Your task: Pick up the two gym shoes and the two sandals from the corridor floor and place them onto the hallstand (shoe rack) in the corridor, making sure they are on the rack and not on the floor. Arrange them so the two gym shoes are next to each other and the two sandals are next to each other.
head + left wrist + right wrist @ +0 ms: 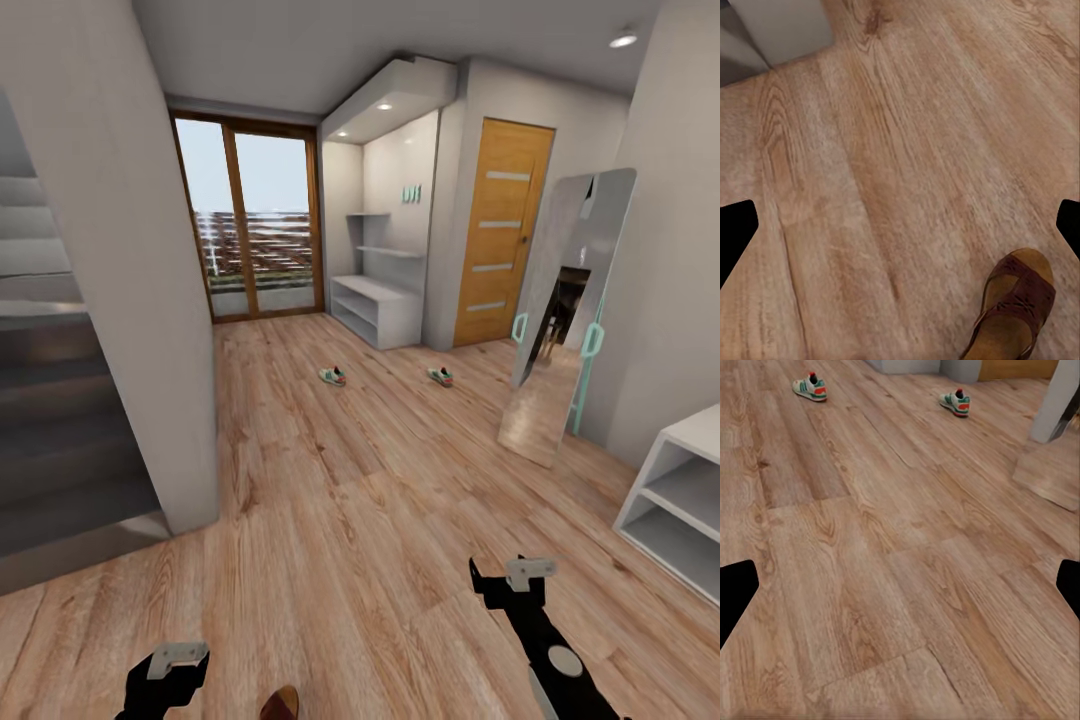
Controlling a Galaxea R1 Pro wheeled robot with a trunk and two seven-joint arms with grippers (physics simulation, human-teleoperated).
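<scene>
Nearest the head camera, at about 6 o'clock on the bottom edge, the tip of a brown sandal (280, 703) lies on the corridor floor (330, 520); the left wrist view shows the same sandal (1014, 304) flat on the planks, its straps dark brown and its insole tan. Just beside it, toward 7 o'clock, hangs the left gripper (170, 672), with nothing between its fingers (735, 236); the wrist view shows them spread wide over bare wood. At 5 o'clock the right gripper (508, 580) also stands spread wide and empty, its fingers (735, 596) framing bare planks. Farther up the corridor, at about 12 o'clock, one gym shoe (333, 376) sits on the floor, and toward 1 o'clock the other gym shoe (441, 377) lies well apart from it. Behind them, against the far wall, stands the light-grey hallstand (378, 308), its shelves bare. At 2 o'clock a tall mirror (565, 310) leans near an orange door (500, 235).
</scene>
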